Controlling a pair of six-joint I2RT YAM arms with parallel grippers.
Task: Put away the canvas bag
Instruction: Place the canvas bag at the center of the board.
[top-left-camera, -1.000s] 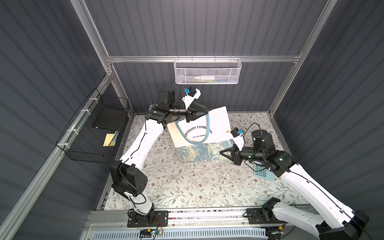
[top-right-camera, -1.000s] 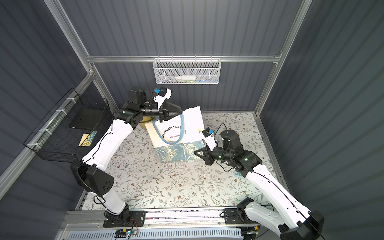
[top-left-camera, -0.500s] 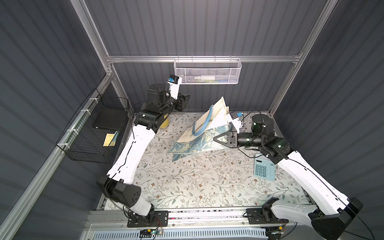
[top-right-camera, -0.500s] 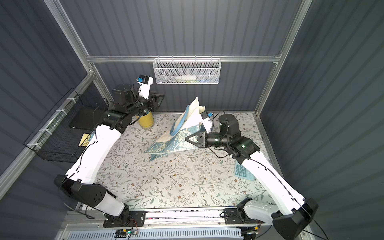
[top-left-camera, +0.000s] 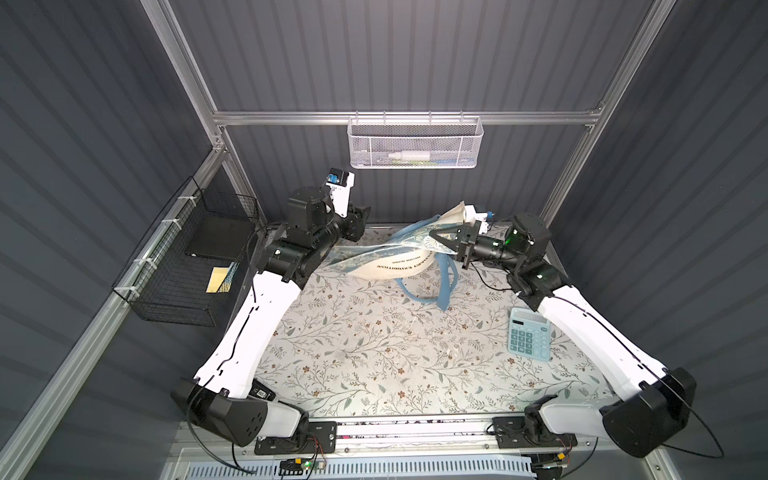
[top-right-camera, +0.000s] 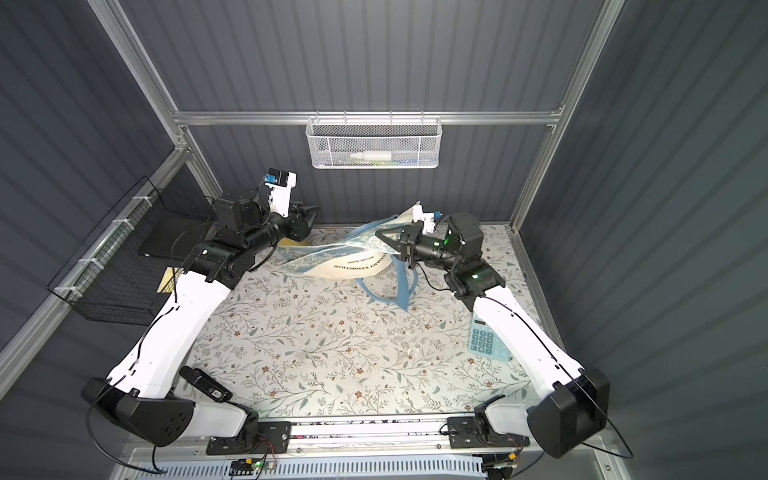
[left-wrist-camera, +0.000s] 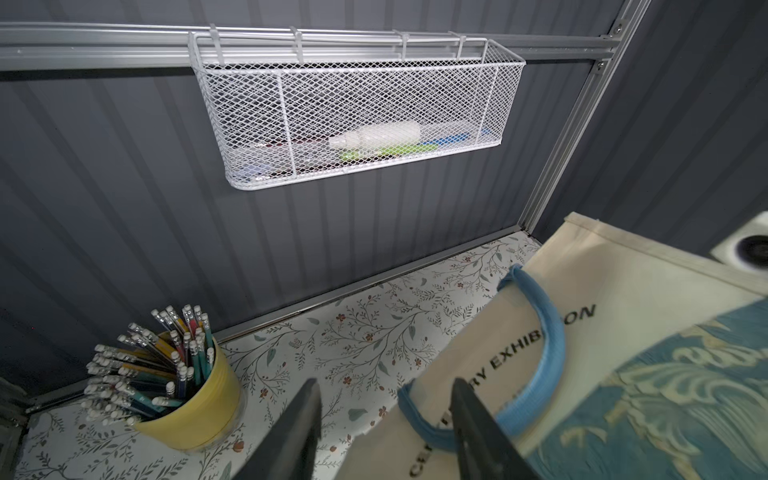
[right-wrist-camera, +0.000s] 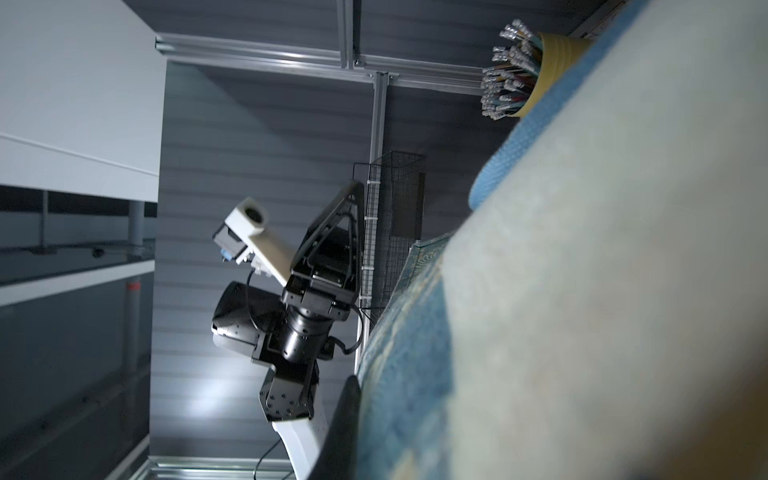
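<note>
The canvas bag (top-left-camera: 390, 259) (top-right-camera: 353, 266) hangs in the air at the back of the table, sagging, its lettering upside down. Its light-blue handles (top-left-camera: 446, 286) dangle well above the mat. My right gripper (top-left-camera: 436, 240) (top-right-camera: 384, 240) is shut on the bag's floral end; in the right wrist view the cloth (right-wrist-camera: 582, 291) presses against one dark finger (right-wrist-camera: 347, 415) and hides the other. My left gripper (top-left-camera: 362, 217) (left-wrist-camera: 384, 380) is open at the back left, holding nothing, with the bag (left-wrist-camera: 623, 332) just beyond its fingers.
A yellow pencil cup (left-wrist-camera: 191, 399) stands in the back left corner below my left gripper. A white mesh basket (top-left-camera: 413, 143) hangs on the back wall, a black wire basket (top-left-camera: 195, 257) on the left wall. A blue calculator (top-left-camera: 530, 338) lies beside my right arm.
My left gripper has let go of the bag, opened and pulled back to the left. My right gripper has lifted the bag higher and turned it over, so the handles now hang down.
</note>
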